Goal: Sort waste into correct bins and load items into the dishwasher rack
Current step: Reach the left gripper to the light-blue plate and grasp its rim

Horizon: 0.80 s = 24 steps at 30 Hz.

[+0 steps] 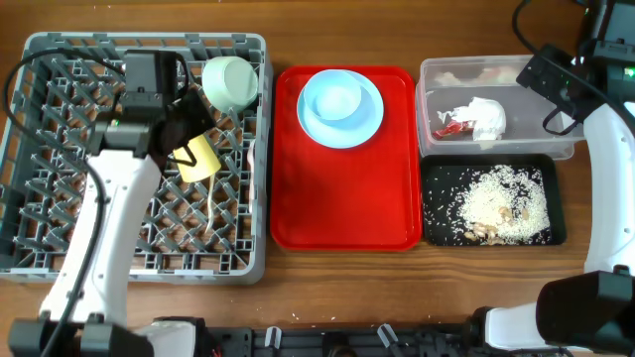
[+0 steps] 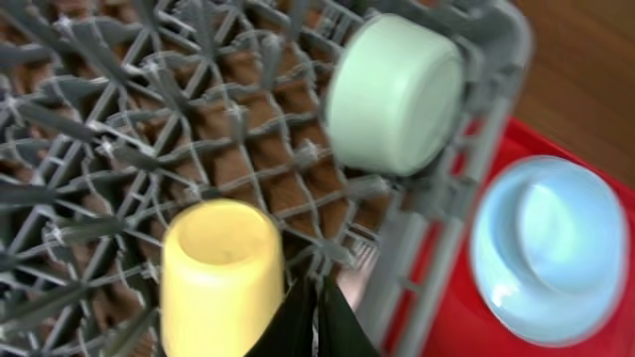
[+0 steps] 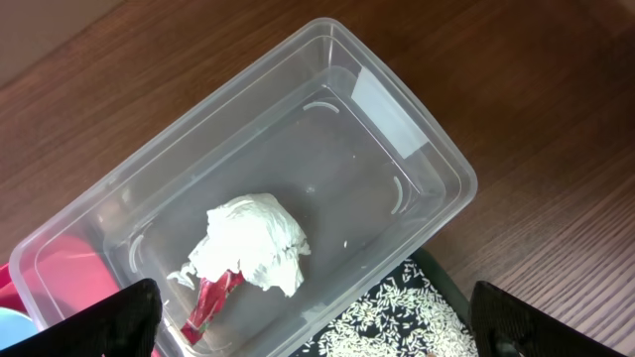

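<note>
Two arms work opposite ends of your desk (image 1: 417, 288). Your left end effector (image 2: 317, 322) hangs over the large square grey plastic dishwasher rack (image 1: 60, 45), its fingers pressed together with nothing between them. The small yellow cup (image 2: 220, 278) stands bottom-up among the pegs just beside those fingers, on their left in the wrist view; whether it touches them you cannot tell. A pale mint-green cup (image 2: 395, 94) sits tilted in the rack's far corner, its base turned toward the wrist camera, out beyond the fingertips and close to the wall bordering the flat red tray (image 1: 342, 213). The pale blue round plate (image 1: 340, 107) lies on the far half of that red tray, outside the rack and apart from the left end effector. Your right end effector (image 3: 313, 302) hovers above the clear plastic rectangular tub (image 3: 357, 169) with its fingers spread wide, one at each lower corner of the wrist view, holding nothing. Beneath the gap between them lie the crumpled white napkin (image 3: 253, 243) and the crinkled red wrapper (image 3: 208, 297), the wrapper tucked partly under the napkin on the tub's floor. The shallow black rectangular tray (image 1: 437, 178) sits right beside the tub's near long side, and the loose whitish rice-like scraps (image 1: 506, 198) are heaped in it.
</note>
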Tool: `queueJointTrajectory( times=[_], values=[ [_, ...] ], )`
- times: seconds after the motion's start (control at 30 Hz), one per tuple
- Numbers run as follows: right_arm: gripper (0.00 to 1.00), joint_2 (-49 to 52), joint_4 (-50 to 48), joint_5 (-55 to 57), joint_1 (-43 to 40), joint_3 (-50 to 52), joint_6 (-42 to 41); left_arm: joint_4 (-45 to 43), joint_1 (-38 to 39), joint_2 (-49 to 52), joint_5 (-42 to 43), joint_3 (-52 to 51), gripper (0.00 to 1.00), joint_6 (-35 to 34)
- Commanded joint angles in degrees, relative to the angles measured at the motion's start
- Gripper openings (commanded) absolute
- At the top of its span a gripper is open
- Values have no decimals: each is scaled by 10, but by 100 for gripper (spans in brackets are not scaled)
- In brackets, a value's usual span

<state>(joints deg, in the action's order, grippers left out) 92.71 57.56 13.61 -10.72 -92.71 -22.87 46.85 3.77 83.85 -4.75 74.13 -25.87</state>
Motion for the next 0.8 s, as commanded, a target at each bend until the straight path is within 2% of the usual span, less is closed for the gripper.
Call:
queueJointTrajectory(
  times=[0.0, 0.13, 0.27, 0.47, 0.57, 0.7, 0.77],
  values=[
    [100, 7, -1, 9, -2, 2, 3, -33, -18, 48, -59, -6, 4, -18],
    [100, 7, -1, 9, -2, 2, 3, -39, -38, 96, -69, -6, 4, -16],
    [100, 7, -1, 9, -2, 2, 3, 32, -47, 69, -57, -6, 4, -16],
    [100, 7, -1, 9, -2, 2, 3, 178, -45, -74, 80, -6, 4, -14],
    [100, 7, -1, 9, -2, 2, 3, 176, -45, -155, 80, -6, 4, -16],
    [100, 7, -1, 9, -2, 2, 3, 118, -3, -284, 84, -6, 5, -21],
    [100, 7, -1, 9, -2, 2, 3, 103, 38, -309, 84, -6, 25, -18]
  ],
)
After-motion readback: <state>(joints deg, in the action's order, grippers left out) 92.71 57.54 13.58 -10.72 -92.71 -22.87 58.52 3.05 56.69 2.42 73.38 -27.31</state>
